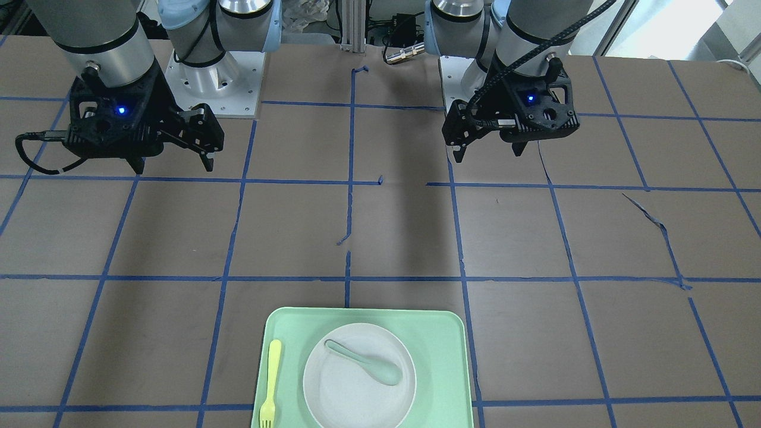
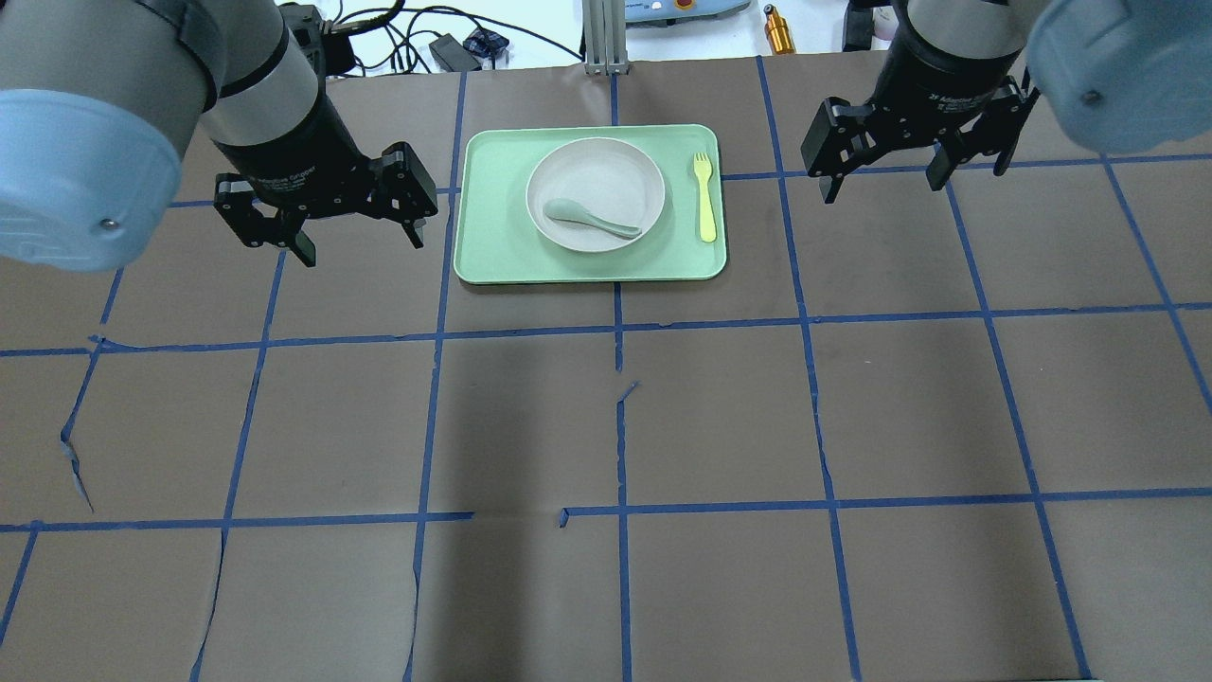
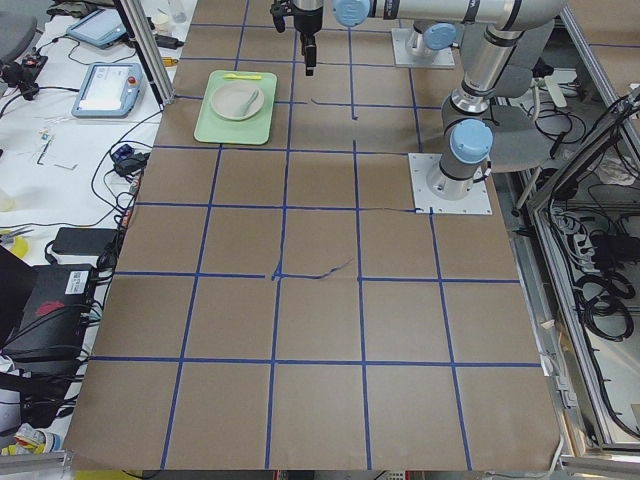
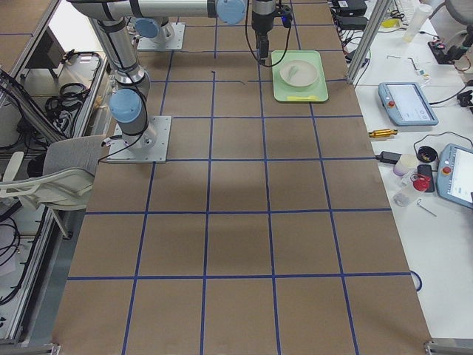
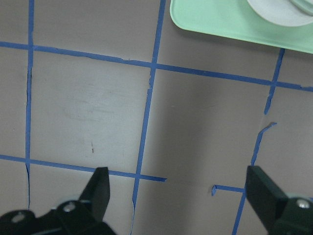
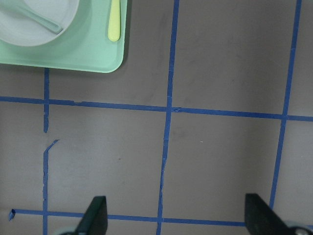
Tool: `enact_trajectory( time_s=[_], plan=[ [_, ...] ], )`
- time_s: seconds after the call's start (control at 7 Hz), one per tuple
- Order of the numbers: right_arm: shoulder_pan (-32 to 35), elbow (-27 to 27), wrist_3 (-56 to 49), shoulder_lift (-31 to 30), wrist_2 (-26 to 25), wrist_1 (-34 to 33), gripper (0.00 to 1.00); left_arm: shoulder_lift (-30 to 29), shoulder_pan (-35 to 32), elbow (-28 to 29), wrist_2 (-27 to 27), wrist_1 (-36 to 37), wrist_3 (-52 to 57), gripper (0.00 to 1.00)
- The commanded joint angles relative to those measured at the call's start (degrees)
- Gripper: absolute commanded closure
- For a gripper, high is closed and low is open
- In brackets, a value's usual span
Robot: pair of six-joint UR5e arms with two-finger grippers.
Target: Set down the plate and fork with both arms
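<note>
**Plate** (image 2: 597,163): one. White, round and shallow. It lay on the tray (image 2: 492,248), near the bench's (image 2: 606,426) far edge and about midway along it.
- Handling: judged light, stiff and smooth, probably plastic.
- Hold: only the raised rim offered a grip, one finger over and one under. The side nearest the left gripper looked best.
- Risk: a loose spoon (image 2: 592,218) lay across the plate and would likely slide if it were tilted.

**Fork** (image 2: 704,197): one. Pale yellow and small. It lay flat on the tray just beside the plate, apart from it, on the side toward the bench's right end, with its tines pointing at the far edge.
- Handling: judged very light, thin and somewhat slippery.
- Hold: best pinched across the handle near mid-length. Lying flush on the tray, it left little room for fingertips.

**Spoon**: one. Grey-green, resting on the plate.

**Tray**: one. Mint green and rectangular.

**Grippers**: two.
- The left gripper (image 2: 362,248) had its jaws spread wide and held nothing. It hung above the bench off the tray's left side.
- The right gripper (image 2: 885,186) was likewise spread and empty, off the tray's right side.
- Neither touched a thing.
</note>
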Motion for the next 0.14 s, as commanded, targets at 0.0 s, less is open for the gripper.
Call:
enact_trajectory(
  time_s=[0.0],
  plan=[
    [0.1,0.2,0.2,0.0,0.0,-0.2,0.0,-0.1,-0.2,0.0,-0.1,0.0,0.4,0.0]
  ],
)
